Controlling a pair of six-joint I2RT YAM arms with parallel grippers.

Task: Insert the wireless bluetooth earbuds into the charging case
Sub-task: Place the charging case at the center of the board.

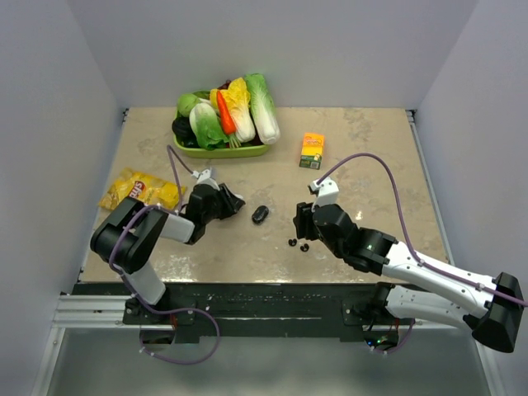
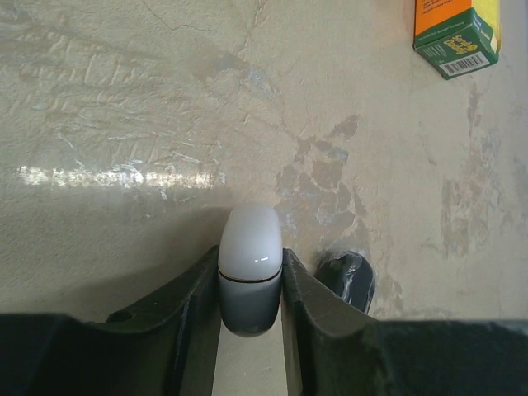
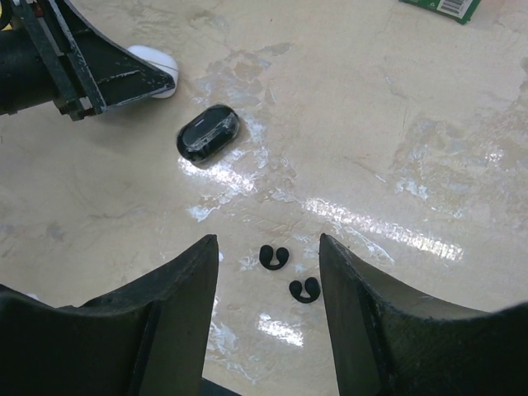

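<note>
Two tiny black clip-shaped earbuds [image 3: 274, 256] [image 3: 304, 289] lie on the table, also visible in the top view [image 1: 292, 242]. My right gripper [image 3: 268, 241] is open and hovers over them, with both between its fingers and untouched. A shut black oval charging case [image 3: 208, 132] lies on the table between the arms [image 1: 260, 214]. My left gripper [image 2: 250, 257] is partly open around a white oval case [image 2: 249, 235], whose lid seam looks shut, just left of the black case [image 2: 348, 279]. I see no white earbuds.
A green tray [image 1: 247, 152] of toy vegetables stands at the back. An orange and green carton [image 1: 312, 151] lies right of it and shows in the left wrist view [image 2: 458, 33]. A yellow chip bag [image 1: 140, 190] lies at the left.
</note>
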